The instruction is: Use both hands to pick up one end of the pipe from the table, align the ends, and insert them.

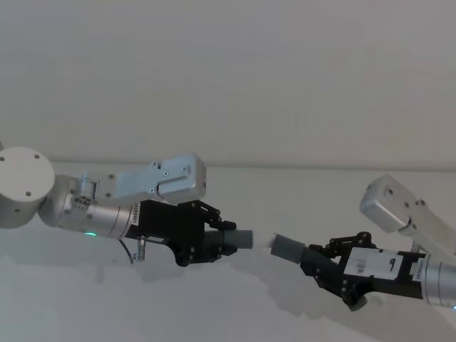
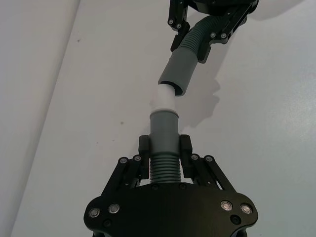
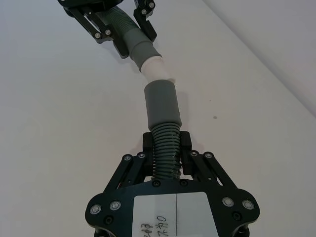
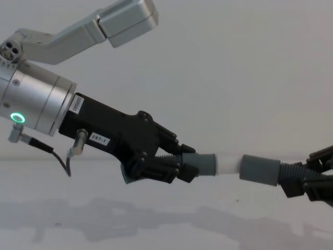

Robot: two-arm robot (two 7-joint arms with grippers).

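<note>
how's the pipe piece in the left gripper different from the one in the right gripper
The left piece ends in a white tip past a grey collar; the right piece ends in a plain grey socket. In the wrist views they sit slightly out of line. Both are dark grey, clamped by the left gripper where the collar meets the ribs and by the right gripper on the ribs, held above the table.

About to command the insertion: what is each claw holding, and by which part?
Left claw grips the white-tipped pipe piece by the rear of its grey collar, where the ribs begin; right claw grips the socket piece by its ribbed section.
</note>
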